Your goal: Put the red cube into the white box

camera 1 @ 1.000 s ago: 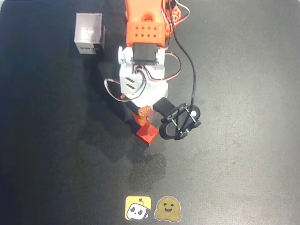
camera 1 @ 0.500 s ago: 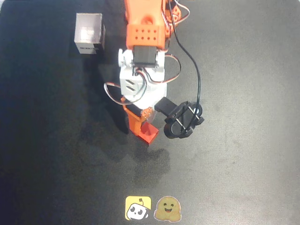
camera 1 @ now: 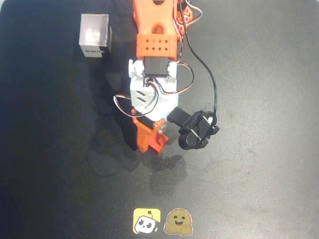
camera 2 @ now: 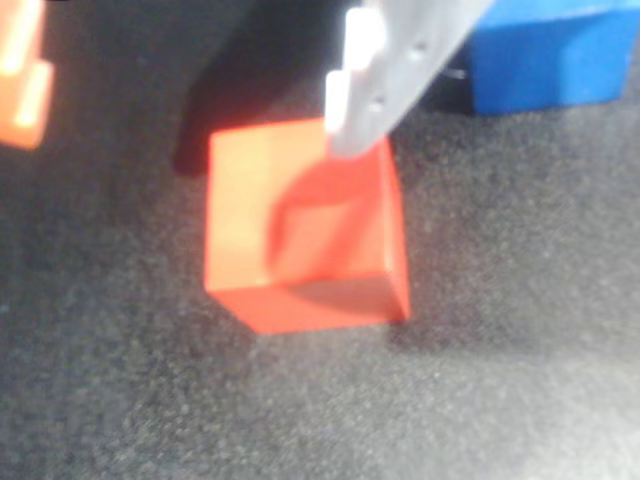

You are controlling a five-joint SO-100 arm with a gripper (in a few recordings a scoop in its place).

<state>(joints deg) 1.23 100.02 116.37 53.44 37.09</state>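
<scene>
The red cube (camera 2: pixel 300 225) lies on the dark mat, filling the middle of the wrist view. From overhead most of the red cube (camera 1: pixel 160 144) shows beside the orange jaw. My gripper (camera 1: pixel 151 141) hangs low over it and is open: the grey finger (camera 2: pixel 385 80) sits over the cube's upper right edge, while the orange finger (camera 2: pixel 22 80) stands well off to the left. Nothing is gripped. The white box (camera 1: pixel 94 36) with its dark label stands at the upper left, far from the gripper.
A blue cube (camera 2: pixel 545 55) lies just beyond the red one, at the wrist view's top right. The black wrist camera (camera 1: pixel 197 130) and its cable hang right of the gripper. Two stickers (camera 1: pixel 162 221) sit at the mat's bottom edge.
The arm has reached further down the picture and the gripper has come lower over the red cube, covering more of it. The cube and the box have stayed put.
</scene>
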